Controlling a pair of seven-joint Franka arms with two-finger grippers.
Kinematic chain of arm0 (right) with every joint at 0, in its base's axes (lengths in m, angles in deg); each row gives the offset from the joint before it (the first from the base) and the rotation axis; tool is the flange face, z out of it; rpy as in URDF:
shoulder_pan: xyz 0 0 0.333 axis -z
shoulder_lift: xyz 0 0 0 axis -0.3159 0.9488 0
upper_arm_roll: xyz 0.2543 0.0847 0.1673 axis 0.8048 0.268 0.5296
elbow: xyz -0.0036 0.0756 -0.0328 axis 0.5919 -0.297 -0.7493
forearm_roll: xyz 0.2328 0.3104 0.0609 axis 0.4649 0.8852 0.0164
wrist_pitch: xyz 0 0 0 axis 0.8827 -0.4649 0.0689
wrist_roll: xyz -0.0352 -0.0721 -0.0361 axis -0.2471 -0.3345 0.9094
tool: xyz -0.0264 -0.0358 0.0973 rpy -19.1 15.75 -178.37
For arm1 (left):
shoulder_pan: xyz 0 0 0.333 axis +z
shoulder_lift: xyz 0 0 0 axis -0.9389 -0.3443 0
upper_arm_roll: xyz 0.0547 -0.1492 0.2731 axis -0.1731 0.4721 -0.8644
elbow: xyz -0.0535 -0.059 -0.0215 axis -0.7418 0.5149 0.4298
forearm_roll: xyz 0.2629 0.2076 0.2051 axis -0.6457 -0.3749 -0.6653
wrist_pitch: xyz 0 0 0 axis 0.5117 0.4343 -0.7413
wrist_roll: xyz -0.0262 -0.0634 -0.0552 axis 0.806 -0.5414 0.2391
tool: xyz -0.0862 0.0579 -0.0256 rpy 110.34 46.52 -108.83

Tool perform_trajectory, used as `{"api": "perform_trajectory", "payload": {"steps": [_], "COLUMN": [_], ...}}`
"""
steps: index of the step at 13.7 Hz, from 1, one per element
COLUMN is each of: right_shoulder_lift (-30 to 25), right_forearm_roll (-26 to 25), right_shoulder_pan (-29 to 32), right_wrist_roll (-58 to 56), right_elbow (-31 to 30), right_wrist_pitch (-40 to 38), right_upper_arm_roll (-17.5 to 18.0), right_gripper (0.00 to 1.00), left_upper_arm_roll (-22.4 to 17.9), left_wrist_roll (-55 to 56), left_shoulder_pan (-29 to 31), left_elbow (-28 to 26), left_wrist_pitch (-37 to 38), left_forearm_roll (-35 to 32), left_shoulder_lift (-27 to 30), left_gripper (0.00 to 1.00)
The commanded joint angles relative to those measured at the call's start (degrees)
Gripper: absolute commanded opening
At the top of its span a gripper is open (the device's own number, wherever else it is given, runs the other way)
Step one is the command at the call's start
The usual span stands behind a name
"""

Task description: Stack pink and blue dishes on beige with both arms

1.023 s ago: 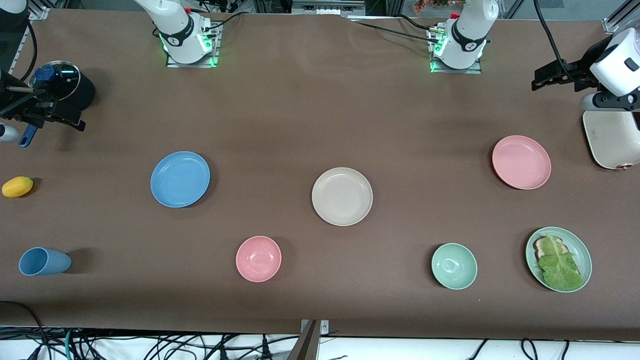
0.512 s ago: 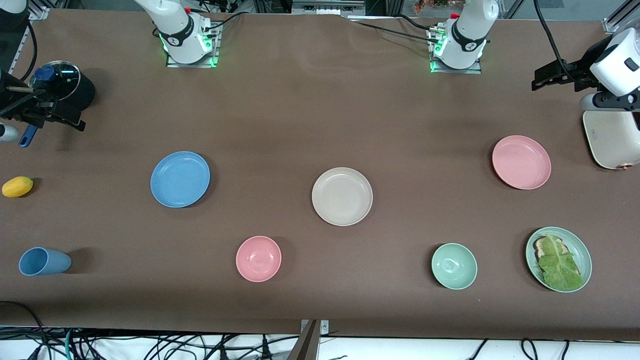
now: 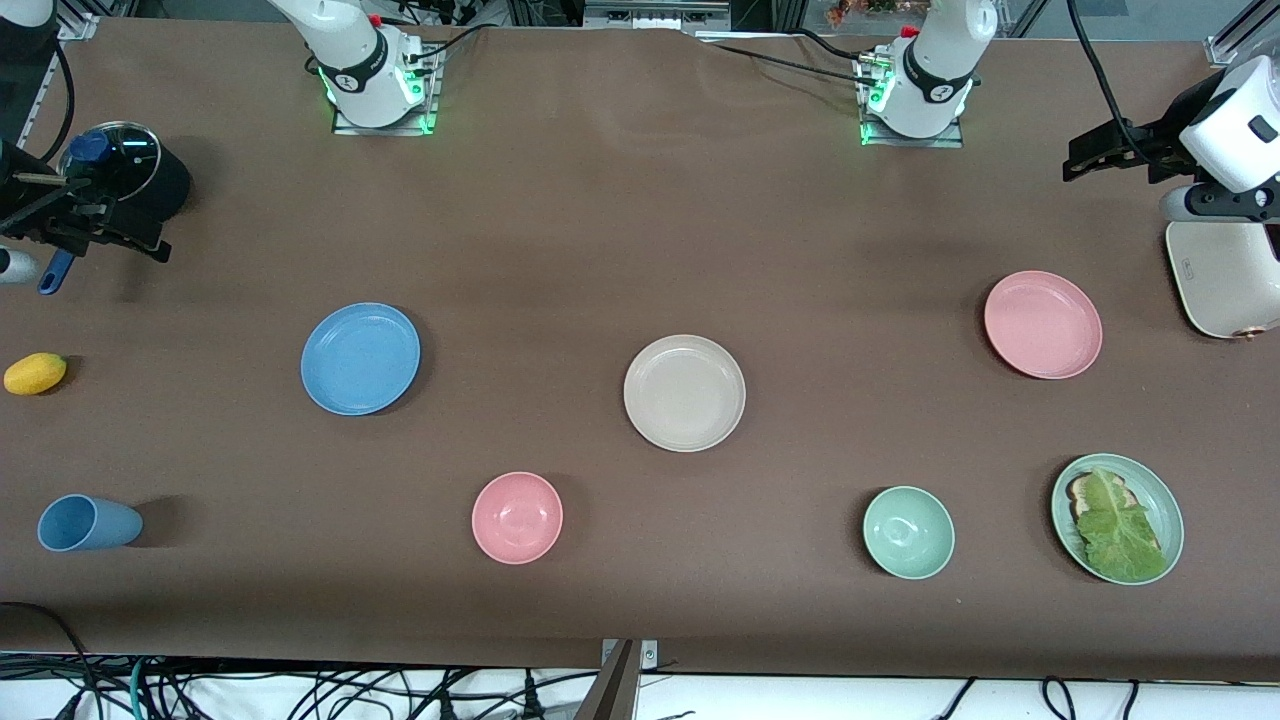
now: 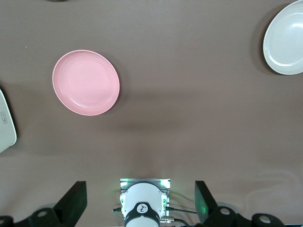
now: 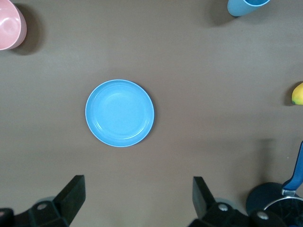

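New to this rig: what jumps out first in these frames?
Three same-size plates in a loose row mid-table: blue plate toward the right arm's end, beige plate in the middle, pink plate toward the left arm's end. High above, the open right gripper hangs over the blue plate and the open left gripper over the pink one. Nearer the front camera, a green plate of lettuce catches the eye.

Cut off by the left wrist view's edge — round cream-beige matte plate. Likewise clipped in the right wrist view — small pink bowl, light blue cup.
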Motion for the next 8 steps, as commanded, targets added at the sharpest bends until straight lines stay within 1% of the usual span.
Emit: {"api": "perform_trajectory", "payload": {"steps": [1,8], "right_shoulder_lift": [-1.1,-1.1], "right_forearm_roll": [-0.4,-0.4], "right_shoulder_pan": [-0.2,-0.2], "right_wrist_roll": [0.4,0.3], "right_elbow": [-0.9,-0.9], "right_wrist_pitch": [-0.2,-0.2], "right_upper_arm_roll": [0.1,0.0], "right_gripper": [1.00,1.00], "left_upper_arm_roll": [0.2,0.3], "left_wrist_roll": [-0.4,0.0], "left_shoulder_pan": [0.3,-0.6], "left_elbow": [0.2,0.4], "left_wrist_pitch": [0.2,0.0], "left_forearm_roll": [0.7,0.8], "left_shoulder_lift": [0.3,-0.8], "left_gripper": [1.00,1.00]}}
